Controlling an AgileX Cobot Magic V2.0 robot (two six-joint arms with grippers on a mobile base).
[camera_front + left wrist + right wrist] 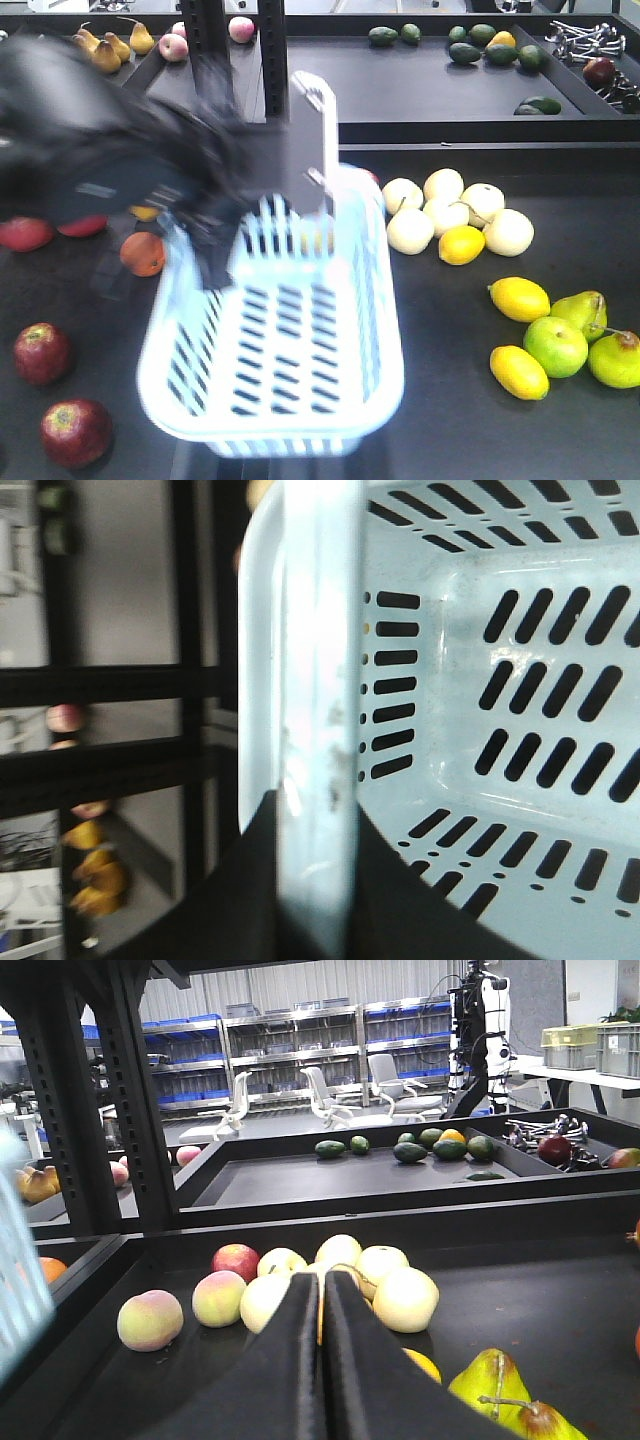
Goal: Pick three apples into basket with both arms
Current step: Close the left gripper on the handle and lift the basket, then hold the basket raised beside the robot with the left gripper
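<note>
**Left pincer (315,815).** State: pinching the hoop handle (320,680) of the basket (270,400). The handle strip runs upright between my 2 fingers (250,890), and both touch its sides. Directly beyond the fingers are the basket's slotted wall and slotted floor. In the front view my left arm (90,160) is motion-blurred and meets the basket from the left at its far end.

**Task items.** 2 dark red apples (40,352) (75,432), each with a yellow-green patch, lie on the black table (450,420). They are left of the left pincer and nearer my base, apart from the basket and from each other. An orange (142,253) sits just left of this pincer, beside the basket wall. 2 more red fruits (25,232) are partly hidden under my arm, so I cannot tell their kind.

**Right pincer (320,1285).** State: fingers pressed together, with only a thin seam between them.
- Just beyond the tips: a cluster of pale yellow-white round fruits (400,1298).
- Left of the cluster: 2 peaches (150,1320), with 1 pinkish-red apple (236,1260) behind them.
- Right of the tips and lower: a pear (495,1385).
- Farther ahead: a raised tray (300,1175) holding avocados (410,1152).
</note>
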